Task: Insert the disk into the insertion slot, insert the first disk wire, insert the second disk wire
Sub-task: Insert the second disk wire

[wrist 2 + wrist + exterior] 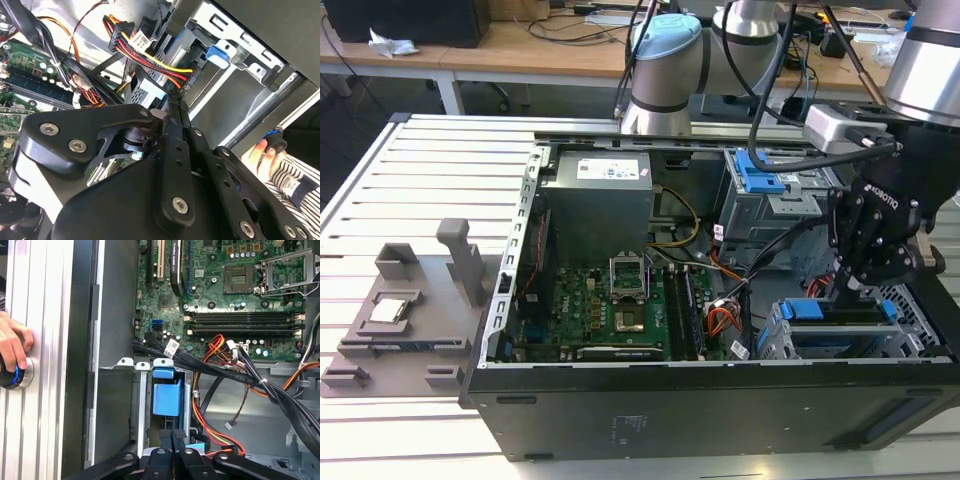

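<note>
The disk (845, 313) lies in the insertion slot (790, 345), a silver cage at the case's near corner on the exterior view's right. Its blue carrier (807, 310) shows at both ends, and in the first wrist view the carrier (166, 392) sits between the cage's silver walls (142, 405). My gripper (850, 290) hangs just above the disk, its black fingers (167, 437) pressed together with nothing seen between them. A yellow, red and black wire bundle (150, 55) ends in a black plug (187, 82) just beyond the gripper (175, 106); which disk wire it is I cannot tell.
The open computer case (720, 410) holds a green motherboard (610, 315), a grey power supply (595, 205) and a taller grey cage with a blue latch (757, 175). Loose black cables (260, 385) cross beside the cage. A person's hand (12, 345) rests on a button (20, 377) outside the case.
</note>
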Controlling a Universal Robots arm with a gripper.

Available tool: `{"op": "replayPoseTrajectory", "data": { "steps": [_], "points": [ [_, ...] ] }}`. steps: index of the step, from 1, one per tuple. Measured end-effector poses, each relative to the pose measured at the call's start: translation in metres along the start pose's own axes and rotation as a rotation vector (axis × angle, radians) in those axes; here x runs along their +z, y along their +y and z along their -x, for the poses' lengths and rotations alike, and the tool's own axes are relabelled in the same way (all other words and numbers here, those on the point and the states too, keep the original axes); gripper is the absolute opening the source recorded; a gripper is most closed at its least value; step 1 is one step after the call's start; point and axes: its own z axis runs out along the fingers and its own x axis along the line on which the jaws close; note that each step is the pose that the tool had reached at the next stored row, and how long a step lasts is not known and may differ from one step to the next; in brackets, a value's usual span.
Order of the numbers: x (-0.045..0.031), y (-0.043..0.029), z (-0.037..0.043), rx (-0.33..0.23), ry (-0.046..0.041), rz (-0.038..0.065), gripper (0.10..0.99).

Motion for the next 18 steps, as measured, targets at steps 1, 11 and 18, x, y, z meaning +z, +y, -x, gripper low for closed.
{"op": "replayPoseTrajectory", "data": {
  "steps": [1,11,18],
  "points": [
    [0.0004,0.0000,-0.0011,0.000,0.0001,0.000,0.129],
    [-0.0187,0.0013,-0.0063,0.000,-0.0026,0.000,0.208],
    [-0.0154,0.0018,-0.0263,-0.004,-0.0780,-0.002,0.106]
  ]
}}
